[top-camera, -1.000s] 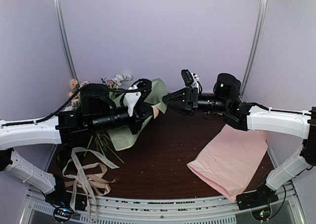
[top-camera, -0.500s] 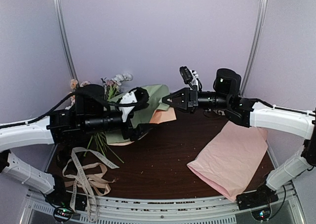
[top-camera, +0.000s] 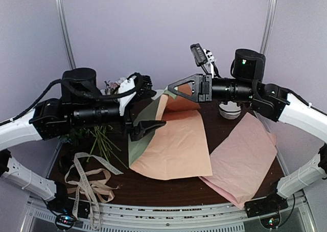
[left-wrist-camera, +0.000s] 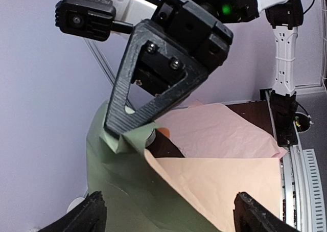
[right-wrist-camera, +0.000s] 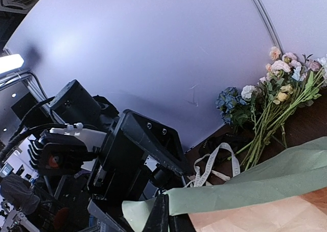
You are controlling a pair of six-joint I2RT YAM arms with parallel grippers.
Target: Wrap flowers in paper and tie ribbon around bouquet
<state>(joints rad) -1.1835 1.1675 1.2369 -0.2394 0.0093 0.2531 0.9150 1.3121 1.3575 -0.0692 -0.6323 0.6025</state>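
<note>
My right gripper (top-camera: 170, 88) is shut on a corner of the paper (top-camera: 176, 140) and holds it up above the table. The sheet hangs down with its peach face toward the camera and its olive-green face (left-wrist-camera: 117, 181) on the left. In the right wrist view, the pinched green corner (right-wrist-camera: 148, 211) sits between the shut fingers (right-wrist-camera: 171, 216). My left gripper (top-camera: 156, 107) is open just left of the sheet, its fingers (left-wrist-camera: 92, 214) wide apart and holding nothing. The flowers (right-wrist-camera: 278, 96) lie at the back left, stems (top-camera: 102, 140) toward the front. The cream lettered ribbon (top-camera: 94, 160) lies at the front left. The bouquet is partly hidden behind my left arm in the top view.
A plain pink sheet (top-camera: 240, 160) lies on the right of the dark table (top-camera: 168, 186). A tan ribbon (top-camera: 102, 190) is tangled with the cream one. A small white round object (top-camera: 230, 111) sits behind the right arm. Purple walls close in the back.
The left gripper opened, let go of the paper and drew back left. The right gripper shut on the paper's corner and lifted it, so the sheet unfolded and hangs open.
</note>
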